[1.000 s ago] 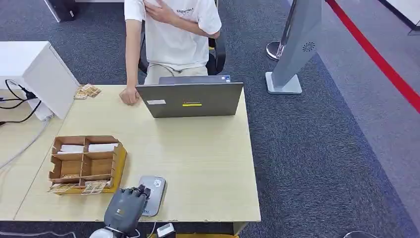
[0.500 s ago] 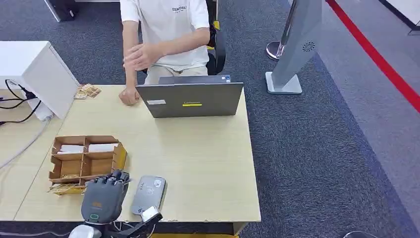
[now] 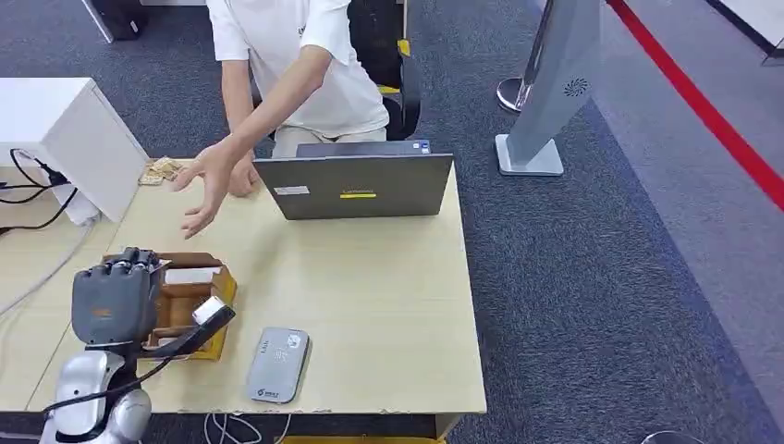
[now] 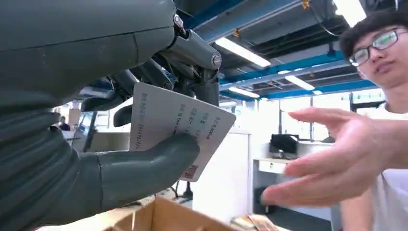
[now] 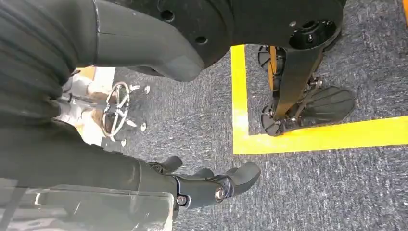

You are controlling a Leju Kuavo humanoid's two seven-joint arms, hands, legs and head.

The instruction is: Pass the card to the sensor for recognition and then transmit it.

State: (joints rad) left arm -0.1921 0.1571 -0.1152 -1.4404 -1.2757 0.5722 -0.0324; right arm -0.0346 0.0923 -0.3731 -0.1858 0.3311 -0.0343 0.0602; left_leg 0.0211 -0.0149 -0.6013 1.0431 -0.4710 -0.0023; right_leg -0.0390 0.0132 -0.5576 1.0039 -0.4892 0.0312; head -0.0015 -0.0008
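The card (image 4: pixel 180 127) is pinched between the thumb and dark fingers of the left hand (image 3: pixel 113 298), raised above the cardboard organiser (image 3: pixel 185 305) at the counter's (image 3: pixel 370 296) left side. The person's open hand (image 3: pixel 205 180) is stretched toward it, near but apart. The grey sensor (image 3: pixel 277 364) is left flat by the counter's near edge, beside the organiser. A laptop (image 3: pixel 356 185) is stood at the far edge. The right hand (image 5: pixel 211 185) is hung over carpet, fingers seemingly loose and apart, nothing held.
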